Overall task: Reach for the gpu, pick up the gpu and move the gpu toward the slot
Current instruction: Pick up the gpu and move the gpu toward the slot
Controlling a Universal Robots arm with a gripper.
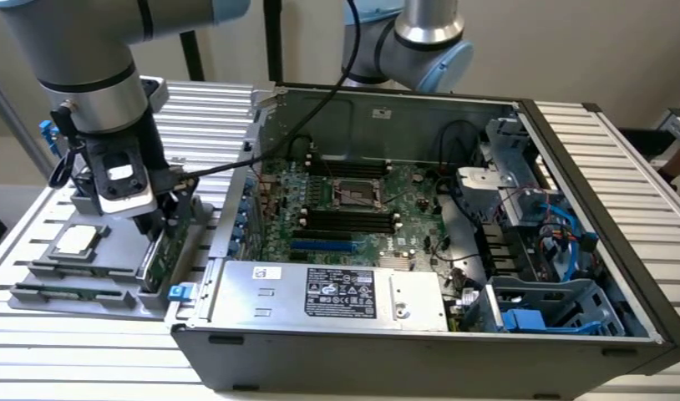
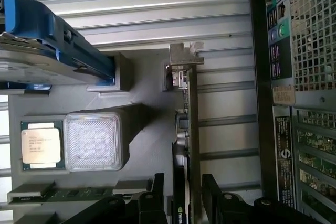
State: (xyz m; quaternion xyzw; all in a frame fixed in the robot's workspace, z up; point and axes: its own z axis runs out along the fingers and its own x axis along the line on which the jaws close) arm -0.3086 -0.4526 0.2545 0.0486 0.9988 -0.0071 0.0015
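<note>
Where the grey plastic parts tray (image 2: pixel 152 153) sits at the exterior view's left, the black gripper (image 1: pixel 153 224) straddles, jaws apart, the thin green circuit-board gpu (image 2: pixel 191 124) standing on edge, left of the open computer case (image 1: pixel 429 355). Light, stiff and likely fragile, it is best pinched across its flat faces.

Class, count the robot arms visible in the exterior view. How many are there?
2. The near arm stands at the exterior view's left, over the grey tray; the far arm rises behind the open computer case. None seems hidden.
</note>
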